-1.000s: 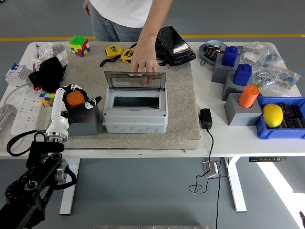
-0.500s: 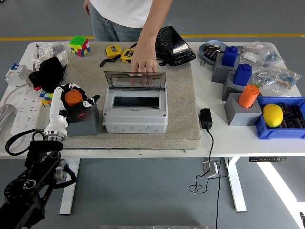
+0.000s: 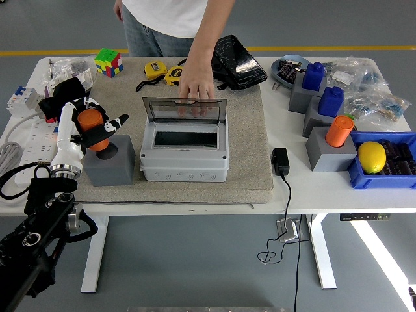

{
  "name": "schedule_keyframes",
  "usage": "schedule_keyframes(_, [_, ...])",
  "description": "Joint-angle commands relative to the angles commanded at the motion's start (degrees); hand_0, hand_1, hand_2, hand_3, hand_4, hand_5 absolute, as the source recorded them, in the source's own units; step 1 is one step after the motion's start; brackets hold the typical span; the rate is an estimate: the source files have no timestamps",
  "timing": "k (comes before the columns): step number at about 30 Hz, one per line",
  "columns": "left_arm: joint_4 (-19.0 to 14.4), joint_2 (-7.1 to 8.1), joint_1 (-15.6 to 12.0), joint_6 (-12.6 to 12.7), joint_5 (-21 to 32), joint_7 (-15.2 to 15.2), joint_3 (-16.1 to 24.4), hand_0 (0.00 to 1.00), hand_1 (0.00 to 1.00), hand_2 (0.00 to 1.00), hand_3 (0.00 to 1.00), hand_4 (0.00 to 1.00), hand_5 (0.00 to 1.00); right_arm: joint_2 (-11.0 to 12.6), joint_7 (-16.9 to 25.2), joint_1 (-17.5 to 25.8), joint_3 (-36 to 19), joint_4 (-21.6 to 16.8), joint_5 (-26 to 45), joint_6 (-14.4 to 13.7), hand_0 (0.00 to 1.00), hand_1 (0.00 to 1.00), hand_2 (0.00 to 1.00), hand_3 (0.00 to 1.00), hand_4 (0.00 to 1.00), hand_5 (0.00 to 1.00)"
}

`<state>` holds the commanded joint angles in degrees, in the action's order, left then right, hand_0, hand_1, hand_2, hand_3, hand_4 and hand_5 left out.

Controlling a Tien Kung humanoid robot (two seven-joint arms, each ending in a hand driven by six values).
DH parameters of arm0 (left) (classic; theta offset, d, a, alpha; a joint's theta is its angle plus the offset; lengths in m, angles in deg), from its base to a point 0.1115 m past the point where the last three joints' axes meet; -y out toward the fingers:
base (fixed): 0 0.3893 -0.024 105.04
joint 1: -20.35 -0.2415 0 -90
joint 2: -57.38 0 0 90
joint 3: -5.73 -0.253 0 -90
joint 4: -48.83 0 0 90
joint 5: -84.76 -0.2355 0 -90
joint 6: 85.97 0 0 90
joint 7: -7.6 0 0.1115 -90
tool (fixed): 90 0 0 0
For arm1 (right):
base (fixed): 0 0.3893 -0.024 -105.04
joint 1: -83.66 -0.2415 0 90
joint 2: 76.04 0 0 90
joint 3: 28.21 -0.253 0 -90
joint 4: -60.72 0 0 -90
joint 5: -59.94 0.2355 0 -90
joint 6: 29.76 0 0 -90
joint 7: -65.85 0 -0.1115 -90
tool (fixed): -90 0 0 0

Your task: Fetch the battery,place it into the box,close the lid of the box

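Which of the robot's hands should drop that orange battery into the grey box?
Left. The left hand already grips the orange battery, lifted above its grey holder beside the open box. Only a fingertip of the right hand is visible.

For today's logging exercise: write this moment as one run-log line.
left hand: shut on orange battery, lifted above grey holder | box: lid open, held by person's hand

Grey smooth floor (image 3: 364,19) crossed by a yellow line (image 3: 58,52) beyond the white table (image 3: 325,195); bright sunlight patch (image 3: 383,250) at lower right, beneath the tabletop.
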<state>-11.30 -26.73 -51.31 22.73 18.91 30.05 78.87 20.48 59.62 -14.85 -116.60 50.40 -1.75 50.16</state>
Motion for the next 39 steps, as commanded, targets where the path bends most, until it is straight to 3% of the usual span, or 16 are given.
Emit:
schedule_keyframes(5, [-0.80,0.80,0.71,0.66,-2.14,-1.12,2.53,0.069,0.080,0.110,0.114,0.963,0.043,-0.08,0.03,0.06,-0.21,0.00,-0.09,0.02,0.820,0.760,0.735,0.794,0.998,0.998])
schedule_keyframes(8, [-2.39,1.22,1.07,1.90,-6.46,-2.75,4.28,0.069,0.080,0.110,0.114,0.963,0.043,-0.12,0.18,-0.08,-0.06,0.00,0.20,0.00,0.820,0.760,0.735,0.794,0.998,0.998])
schedule_keyframes(13, [-7.07,3.10,1.89,4.42,-17.60,-8.12,4.96,0.065,0.076,0.106,0.112,0.952,0.044,-0.05,0.15,-0.21,-0.25,0.00,0.10,-0.03,0.820,0.760,0.735,0.794,0.998,0.998])
schedule_keyframes(19, [-13.59,5.22,1.32,5.37,-32.12,-16.54,3.03,0.064,0.074,0.107,0.109,0.950,0.053,-0.03,0.11,-0.23,-0.32,0.00,0.00,-0.05,0.820,0.760,0.735,0.795,0.998,0.998])
schedule_keyframes(24, [-18.43,7.48,0.75,3.19,-44.41,-23.08,0.18,0.063,0.074,0.106,0.106,0.940,0.055,0.13,0.09,-0.36,-0.22,0.00,-0.17,0.00,0.820,0.760,0.735,0.794,0.998,0.998])
schedule_keyframes(32, [-24.54,11.27,-0.61,-2.55,-63.76,-29.89,-4.55,0.064,0.075,0.106,0.105,0.907,0.078,0.71,-0.12,-0.46,-0.43,0.00,-0.60,-0.09,0.820,0.760,0.735,0.794,0.998,0.998])
schedule_keyframes(33, [-25.12,11.66,-0.77,-3.08,-64.15,-30.53,-5.34,0.064,0.075,0.106,0.105,0.907,0.078,0.76,-0.14,-0.45,-0.50,0.00,-0.67,-0.10,0.820,0.760,0.735,0.794,0.998,0.998])
schedule_keyframes(34, [-25.73,12.06,-0.97,-3.66,-64.15,-31.10,-6.29,0.065,0.076,0.106,0.103,0.829,0.148,0.80,-0.18,-0.45,-0.62,0.00,-0.79,-0.12,0.820,0.760,0.735,0.794,0.998,0.998])
schedule_keyframes(39, [-24.93,12.53,-0.93,-3.40,-64.15,-32.58,-11.94,0.065,0.076,0.106,0.103,0.829,0.148,0.75,-0.33,-0.45,-1.21,0.00,-1.48,-0.10,0.820,0.760,0.735,0.794,0.998,0.998])
